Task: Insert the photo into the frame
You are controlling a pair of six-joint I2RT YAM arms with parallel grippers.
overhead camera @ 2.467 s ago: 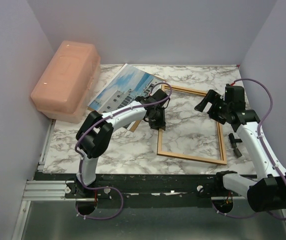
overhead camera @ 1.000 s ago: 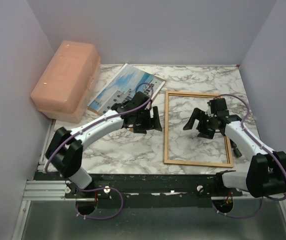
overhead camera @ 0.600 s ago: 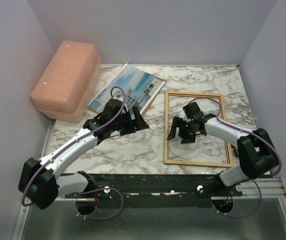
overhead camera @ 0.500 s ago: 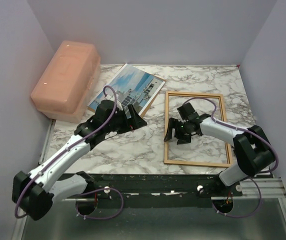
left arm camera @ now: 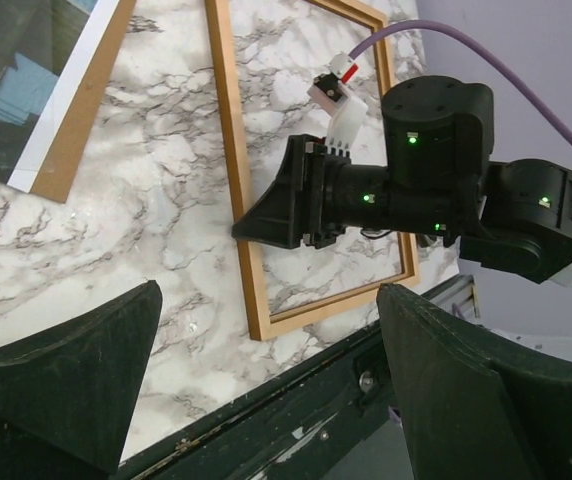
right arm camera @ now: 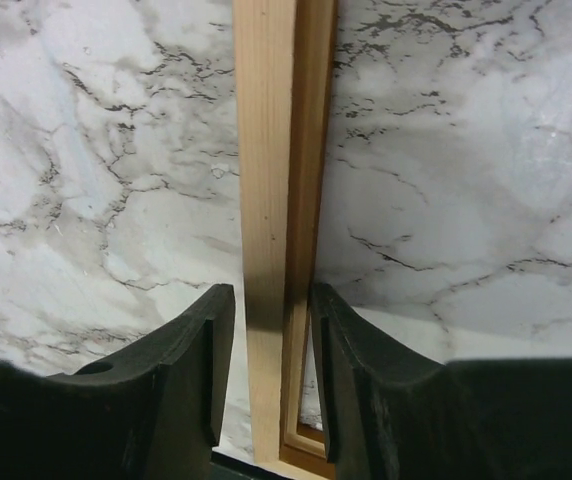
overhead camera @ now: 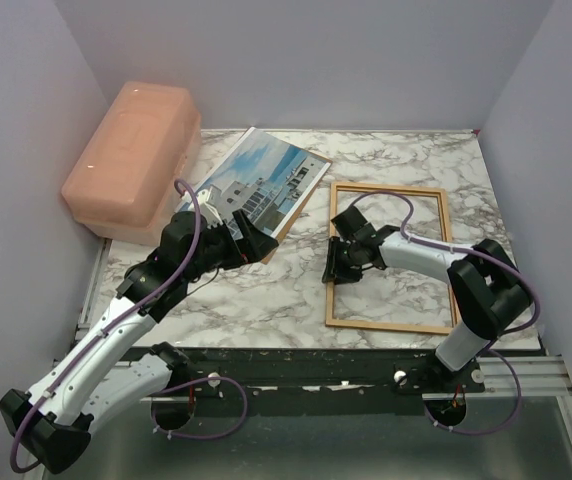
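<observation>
The right pincer [right arm camera: 271,300] straddles the frame [right arm camera: 266,120], one long rail running lengthwise between its fingers; clamped or not, I cannot tell. The left pincer [left arm camera: 266,320], released, hovers just short of the photo [overhead camera: 256,185].

I see a pink plastic box [overhead camera: 131,160] at the far left of the marble table [overhead camera: 266,295], against the left wall [overhead camera: 21,150]
</observation>
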